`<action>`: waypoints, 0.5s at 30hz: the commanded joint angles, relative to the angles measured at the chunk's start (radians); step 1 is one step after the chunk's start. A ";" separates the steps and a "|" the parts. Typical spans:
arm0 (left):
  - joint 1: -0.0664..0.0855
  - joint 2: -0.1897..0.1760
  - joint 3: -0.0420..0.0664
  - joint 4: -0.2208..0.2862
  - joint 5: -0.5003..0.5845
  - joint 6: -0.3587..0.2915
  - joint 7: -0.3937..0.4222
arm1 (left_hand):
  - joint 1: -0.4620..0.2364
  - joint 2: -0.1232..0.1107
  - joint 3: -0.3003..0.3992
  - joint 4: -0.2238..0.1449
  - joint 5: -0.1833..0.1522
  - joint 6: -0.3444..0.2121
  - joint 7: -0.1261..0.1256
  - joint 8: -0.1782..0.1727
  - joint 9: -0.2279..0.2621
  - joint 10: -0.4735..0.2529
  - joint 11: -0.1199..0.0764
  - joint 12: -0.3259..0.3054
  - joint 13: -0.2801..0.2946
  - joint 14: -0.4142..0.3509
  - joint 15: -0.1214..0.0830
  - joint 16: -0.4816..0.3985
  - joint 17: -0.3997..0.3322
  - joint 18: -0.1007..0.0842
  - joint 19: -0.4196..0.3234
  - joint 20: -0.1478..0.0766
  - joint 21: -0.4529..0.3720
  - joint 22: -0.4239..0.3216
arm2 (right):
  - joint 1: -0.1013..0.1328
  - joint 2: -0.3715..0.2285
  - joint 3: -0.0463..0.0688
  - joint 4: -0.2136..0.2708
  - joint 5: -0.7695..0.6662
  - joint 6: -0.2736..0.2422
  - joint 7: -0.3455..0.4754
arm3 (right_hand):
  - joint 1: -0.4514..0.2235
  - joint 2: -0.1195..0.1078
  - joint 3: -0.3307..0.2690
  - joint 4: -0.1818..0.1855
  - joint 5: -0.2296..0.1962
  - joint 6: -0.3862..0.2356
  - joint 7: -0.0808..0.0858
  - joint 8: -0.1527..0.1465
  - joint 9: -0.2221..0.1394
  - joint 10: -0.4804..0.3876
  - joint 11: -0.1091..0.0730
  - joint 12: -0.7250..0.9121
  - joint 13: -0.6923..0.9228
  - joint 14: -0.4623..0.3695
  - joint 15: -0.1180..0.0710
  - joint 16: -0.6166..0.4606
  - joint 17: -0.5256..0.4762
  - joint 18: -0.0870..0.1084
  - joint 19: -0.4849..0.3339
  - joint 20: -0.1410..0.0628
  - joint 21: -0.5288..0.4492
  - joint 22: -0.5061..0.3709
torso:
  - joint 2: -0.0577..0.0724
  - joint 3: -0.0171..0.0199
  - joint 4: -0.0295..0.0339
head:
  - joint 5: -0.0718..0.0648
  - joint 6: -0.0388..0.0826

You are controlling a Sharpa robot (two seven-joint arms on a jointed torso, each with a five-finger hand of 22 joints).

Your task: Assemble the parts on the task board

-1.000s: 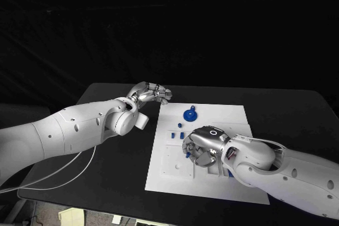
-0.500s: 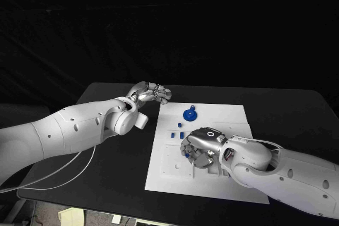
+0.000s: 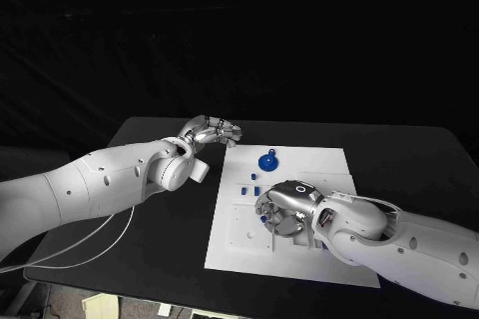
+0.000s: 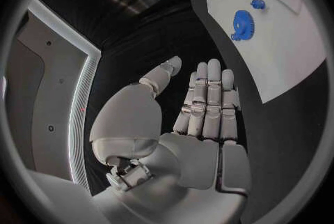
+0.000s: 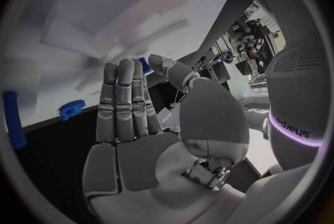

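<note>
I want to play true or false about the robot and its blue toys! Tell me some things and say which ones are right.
1. The blue gear lies on the white task board. True.
2. The left hand holds the blue gear. False: it holds nothing, and it is off the board, over the table.
3. The right hand is over the task board. True.
4. The table is red. False: it is black.
</note>
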 commanded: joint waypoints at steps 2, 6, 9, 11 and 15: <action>0.001 0.001 0.001 0.000 0.005 0.009 0.003 | 0.000 0.011 -0.003 0.000 0.003 -0.005 0.001 0.006 -0.002 0.003 0.007 -0.003 -0.001 0.003 0.000 -0.006 0.002 -0.005 -0.003 0.006 -0.006 0.002 | -0.006 -0.011 -0.004 0.003 0.033 -0.037 0.012 | 0.002 -0.024 -0.047 0.001 -0.002 -0.036 0.017 -0.018 -0.013 -0.077 0.050 -0.013 -0.044 -0.009 0.012 -0.011 -0.009 -0.005 -0.017 0.008 -0.007 0.003 | 0.000 0.0005 0.0003 | -0.002 0.003; 0.001 0.001 0.001 -0.002 0.005 0.008 0.003 | 0.000 0.011 -0.003 -0.001 0.003 -0.005 0.001 0.006 -0.002 0.003 0.007 -0.003 -0.001 0.003 0.001 -0.006 0.003 -0.005 -0.003 0.006 -0.006 0.002 | -0.005 -0.024 -0.002 0.017 0.041 -0.062 0.015 | 0.003 -0.032 -0.077 0.006 0.010 -0.054 0.027 -0.028 -0.025 -0.121 0.061 -0.014 -0.067 -0.012 0.024 -0.015 -0.013 -0.003 -0.024 0.014 -0.010 0.007 | 0.000 0.0007 0.0000 | -0.004 0.008; 0.001 0.002 0.001 -0.005 0.005 0.008 0.003 | 0.000 0.011 -0.003 -0.001 0.003 -0.006 0.001 0.006 -0.002 0.003 0.007 -0.004 -0.001 0.003 0.001 -0.007 0.003 -0.005 -0.003 0.006 -0.006 0.002 | -0.002 -0.035 0.011 0.030 0.044 -0.064 0.014 | 0.004 -0.035 -0.081 0.007 0.012 -0.055 0.027 -0.028 -0.027 -0.127 0.063 -0.014 -0.072 -0.011 0.025 -0.014 -0.013 -0.003 -0.024 0.015 -0.010 0.007 | -0.001 0.0008 -0.0005 | -0.006 0.014; 0.001 0.003 0.001 -0.006 0.005 0.009 0.003 | 0.000 0.011 -0.003 -0.001 0.003 -0.006 0.001 0.006 -0.002 0.003 0.007 -0.004 -0.001 0.003 0.001 -0.007 0.003 -0.005 -0.003 0.006 -0.006 0.002 | 0.016 -0.044 0.018 0.037 0.048 -0.058 0.011 | 0.006 -0.036 -0.082 0.008 0.013 -0.055 0.027 -0.027 -0.028 -0.129 0.064 -0.013 -0.074 -0.010 0.026 -0.014 -0.013 -0.003 -0.023 0.014 -0.010 0.008 | 0.000 0.0009 -0.0007 | -0.010 0.019; 0.001 0.004 0.000 -0.007 0.005 0.010 0.003 | 0.000 0.011 -0.003 -0.001 0.002 -0.006 0.002 0.006 -0.002 0.003 0.007 -0.004 -0.002 0.003 0.001 -0.007 0.004 -0.005 -0.003 0.006 -0.006 0.002 | 0.039 -0.067 0.032 0.052 0.059 -0.046 0.008 | 0.007 -0.036 -0.084 0.009 0.014 -0.054 0.027 -0.026 -0.029 -0.130 0.064 -0.012 -0.077 -0.010 0.026 -0.013 -0.013 -0.003 -0.023 0.014 -0.009 0.008 | -0.001 0.0012 0.0001 | -0.016 0.027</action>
